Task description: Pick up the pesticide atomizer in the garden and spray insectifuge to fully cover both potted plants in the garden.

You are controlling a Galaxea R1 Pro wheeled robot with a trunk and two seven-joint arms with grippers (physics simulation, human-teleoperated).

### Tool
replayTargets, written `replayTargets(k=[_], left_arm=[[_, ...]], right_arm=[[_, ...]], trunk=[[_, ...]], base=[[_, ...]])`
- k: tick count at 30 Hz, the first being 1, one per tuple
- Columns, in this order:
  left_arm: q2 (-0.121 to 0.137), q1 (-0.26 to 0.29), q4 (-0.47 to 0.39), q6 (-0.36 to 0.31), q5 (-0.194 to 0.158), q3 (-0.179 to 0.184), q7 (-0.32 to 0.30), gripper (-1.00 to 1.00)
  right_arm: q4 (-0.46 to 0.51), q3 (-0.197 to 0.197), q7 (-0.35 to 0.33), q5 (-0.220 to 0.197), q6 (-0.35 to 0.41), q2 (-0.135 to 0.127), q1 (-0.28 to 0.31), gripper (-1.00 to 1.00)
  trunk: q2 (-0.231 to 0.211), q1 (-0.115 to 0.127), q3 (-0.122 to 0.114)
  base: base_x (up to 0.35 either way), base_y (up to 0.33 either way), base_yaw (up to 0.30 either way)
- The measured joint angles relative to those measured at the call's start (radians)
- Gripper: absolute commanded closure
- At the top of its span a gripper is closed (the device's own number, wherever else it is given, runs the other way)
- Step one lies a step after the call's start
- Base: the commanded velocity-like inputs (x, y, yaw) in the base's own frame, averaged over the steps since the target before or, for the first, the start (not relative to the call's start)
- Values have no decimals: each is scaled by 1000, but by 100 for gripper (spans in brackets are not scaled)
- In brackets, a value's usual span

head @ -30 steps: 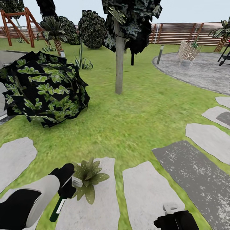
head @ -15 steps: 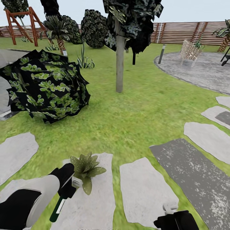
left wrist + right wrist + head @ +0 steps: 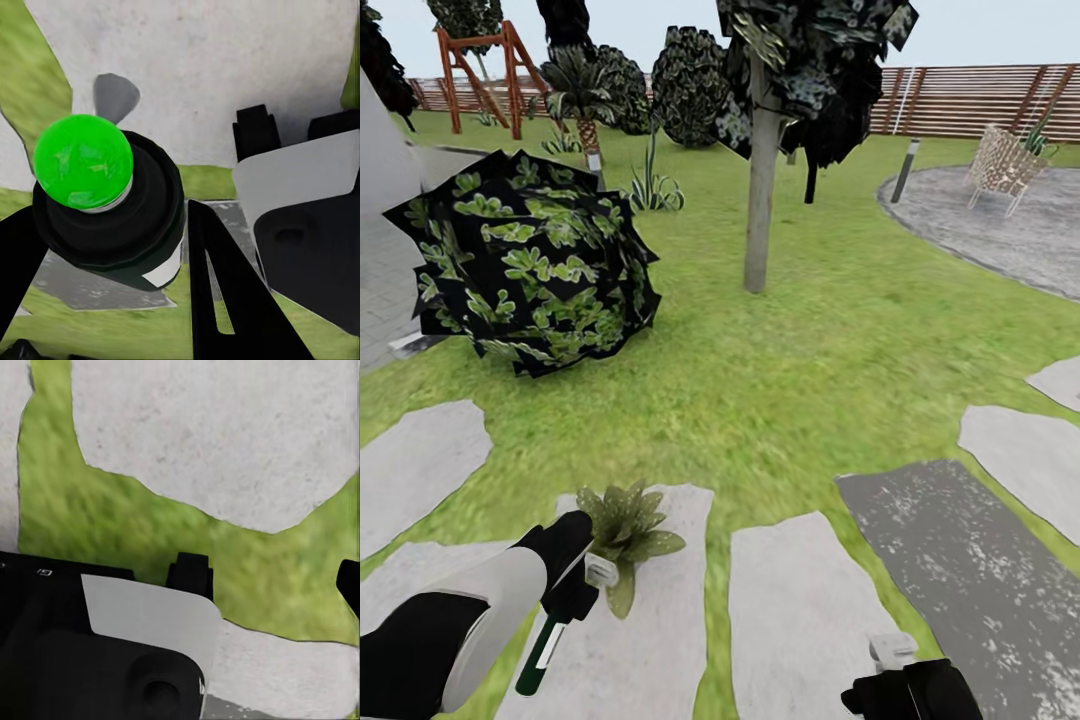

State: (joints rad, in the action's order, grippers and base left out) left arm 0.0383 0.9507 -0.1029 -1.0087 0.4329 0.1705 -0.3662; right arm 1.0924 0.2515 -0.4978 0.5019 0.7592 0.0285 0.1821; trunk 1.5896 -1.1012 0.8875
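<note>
My left gripper (image 3: 573, 592) is shut on the pesticide atomizer (image 3: 543, 648), a slim dark-green bottle with a white label. Just past the gripper's pale tip is one potted plant (image 3: 622, 522), a low rosette of speckled olive leaves on a white stepping stone (image 3: 660, 640). The left wrist view looks at the bottle's bright green round end (image 3: 82, 161) between the black fingers (image 3: 221, 300). My right gripper (image 3: 905, 688) hangs low at the right over another pale stone (image 3: 800, 610), open and empty. The second potted plant is out of view.
A round dark leafy bush (image 3: 535, 265) stands on the lawn (image 3: 790, 380) ahead left, a tree trunk (image 3: 760, 190) ahead. A dark grey stone (image 3: 960, 560) lies right. Further off are a paved circle (image 3: 1000, 225), a wicker chair (image 3: 1000, 165) and the slatted fence (image 3: 980, 100).
The whole view has swung left, so bush, tree and stones sit further right in the picture. The plant has come slightly nearer the gripper's pale tip. Both arms hold the same pose.
</note>
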Motion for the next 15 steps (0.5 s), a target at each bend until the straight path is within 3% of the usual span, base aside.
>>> replayTargets(k=[7,15], left_arm=[[0,0,0,0,1,1,0,100],[0,0,0,1,1,3,1,100]], right_arm=[[0,0,0,0,0,-1,0,-100],[1,-1,0,0,0,0,0,-100]], trunk=[[0,0,5],[0,-1,5]], base=[[313,-37,91],[25,-279,1]])
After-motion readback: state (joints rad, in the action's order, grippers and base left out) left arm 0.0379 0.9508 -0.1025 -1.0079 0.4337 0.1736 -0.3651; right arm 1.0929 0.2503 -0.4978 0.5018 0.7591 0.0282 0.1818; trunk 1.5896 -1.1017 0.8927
